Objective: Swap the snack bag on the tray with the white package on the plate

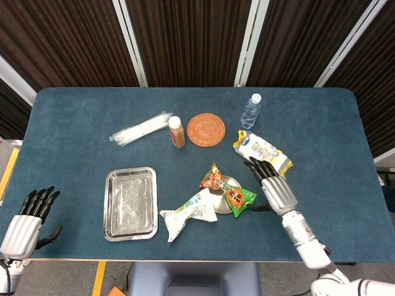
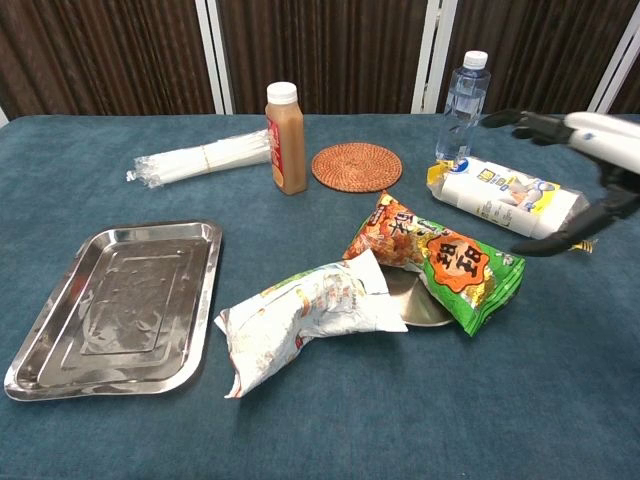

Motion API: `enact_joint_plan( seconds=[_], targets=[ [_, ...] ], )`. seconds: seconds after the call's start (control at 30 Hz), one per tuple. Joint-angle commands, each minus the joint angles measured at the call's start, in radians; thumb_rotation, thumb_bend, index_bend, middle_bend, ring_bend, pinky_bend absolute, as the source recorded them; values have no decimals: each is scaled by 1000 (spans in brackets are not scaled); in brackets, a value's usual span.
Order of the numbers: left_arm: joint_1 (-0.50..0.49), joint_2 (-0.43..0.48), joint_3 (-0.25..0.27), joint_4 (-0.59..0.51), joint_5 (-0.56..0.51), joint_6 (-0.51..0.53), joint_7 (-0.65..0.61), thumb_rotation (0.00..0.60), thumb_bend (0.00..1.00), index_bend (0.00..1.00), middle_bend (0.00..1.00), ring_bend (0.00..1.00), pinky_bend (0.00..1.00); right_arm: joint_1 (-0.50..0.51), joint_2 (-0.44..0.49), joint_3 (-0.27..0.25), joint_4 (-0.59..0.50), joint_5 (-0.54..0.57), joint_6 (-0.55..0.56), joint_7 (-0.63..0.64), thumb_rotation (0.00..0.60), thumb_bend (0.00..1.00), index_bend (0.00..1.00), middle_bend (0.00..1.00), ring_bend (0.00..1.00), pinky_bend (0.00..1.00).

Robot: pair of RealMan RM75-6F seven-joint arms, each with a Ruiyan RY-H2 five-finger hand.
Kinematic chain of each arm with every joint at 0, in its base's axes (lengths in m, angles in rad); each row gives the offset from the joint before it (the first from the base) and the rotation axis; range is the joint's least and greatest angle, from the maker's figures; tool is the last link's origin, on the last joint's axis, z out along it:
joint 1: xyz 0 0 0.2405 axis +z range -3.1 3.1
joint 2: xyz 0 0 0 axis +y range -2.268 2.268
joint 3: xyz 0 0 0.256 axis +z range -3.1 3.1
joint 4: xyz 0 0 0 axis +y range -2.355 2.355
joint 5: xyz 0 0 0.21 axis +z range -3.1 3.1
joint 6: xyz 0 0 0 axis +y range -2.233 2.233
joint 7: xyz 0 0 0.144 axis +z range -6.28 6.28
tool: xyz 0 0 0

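2 hands in view. Right hand (image 1: 273, 185) hovers over the counter (image 1: 74, 111) just right of the plate, fingers (image 1: 254, 166) spread apart, holding nothing. Left hand (image 1: 28, 217) hovers over the counter's front-left corner, fingers apart, holding nothing.

1 snack bag (image 2: 440, 258), orange and green, lies across the plate (image 2: 415, 306), covering most of it and overhanging its right side.

1 white package (image 2: 305, 315) lies on the counter left of the plate, its right end overlapping the plate rim and touching the snack bag.

1 tray (image 2: 60, 355), steel, near the front-left, nothing in it.

Toward the far edge: 1 bundle of clear straws (image 1: 141, 129), 1 brown bottle (image 1: 176, 131), 1 woven coaster (image 1: 205, 129), 1 water bottle (image 1: 250, 110). 1 white and yellow pack (image 1: 262, 153) lies beside the right hand.
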Motion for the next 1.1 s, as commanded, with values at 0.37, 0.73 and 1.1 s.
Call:
enact_joint_plan(
  seconds=[0.37,0.73,1.1],
  targets=[
    [-224,-44,50,-292,156,-294,3,600,345,0,0,0,48,-289,162,-162,55,-210,326,54,600,159,0,0,0,0],
    [-394,-240,-105,-454,-127,-569,70,600,349,0,0,0,44,-309,272,-144,-10,-206,296,176,600,158,0,0,0,0],
    [-496,-457,-182,-333,-409,-659,259,600,343,0,0,0,39,-306,308,-136,-19,-220,232,233,600,159,0,0,0,0]
  ],
)
